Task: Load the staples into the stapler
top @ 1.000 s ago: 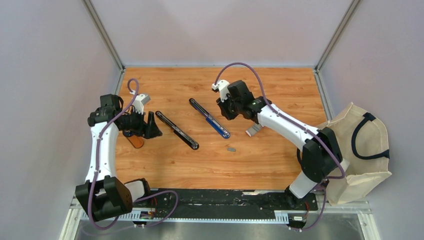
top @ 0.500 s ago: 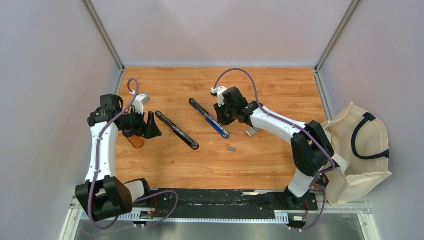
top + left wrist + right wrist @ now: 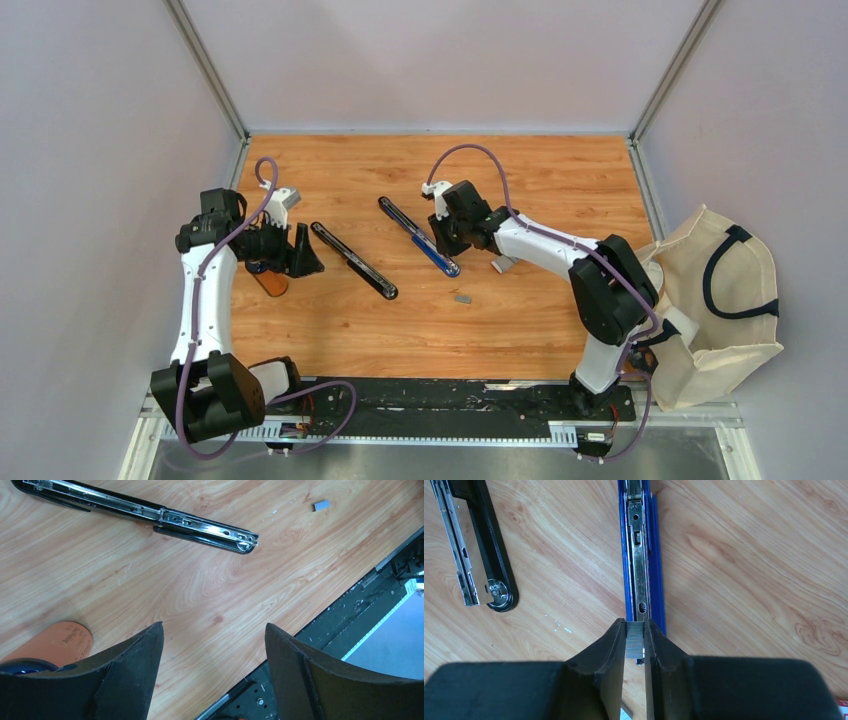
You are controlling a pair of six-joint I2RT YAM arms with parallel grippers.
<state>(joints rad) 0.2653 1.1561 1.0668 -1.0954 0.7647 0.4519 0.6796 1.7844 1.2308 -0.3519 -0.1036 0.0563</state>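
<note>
**Inspector:** How is the wooden table (image 3: 520,330) found laid out, and to what purpose?

**Examiner:** Two staplers are found swung fully open and laid flat, each running from 10 to 4 o'clock in the overhead view. The black stapler (image 3: 354,260) lies toward the table's 9 o'clock side. The blue stapler (image 3: 420,237) lies beside it at 3 o'clock, near the centre. This flat lay is judged to expose the metal channels, so that a strip can be set in from above.

**Inspector:** What is recorded of the grippers?

**Examiner:** The left gripper (image 3: 214,635) is seen with its fingers spread wide and nothing between them. It hangs over bare wood, with an orange oval object (image 3: 65,640) at its 8 o'clock, and is judged to be parked clear of the work. The right gripper (image 3: 635,630) is clamped on the staples (image 3: 635,640), a short grey strip pinched by its flat sides.

**Inspector:** Where does that strip stand relative to the stapler?

**Examiner:** In the right wrist view it is held at the 6 o'clock end of the blue stapler's channel, in line with its length. Whether it touches the channel cannot be told. The alignment is judged preparatory to seating. A loose grey fragment (image 3: 462,297) is noted on the wood at 5 o'clock of the blue stapler, apart from it.
</note>
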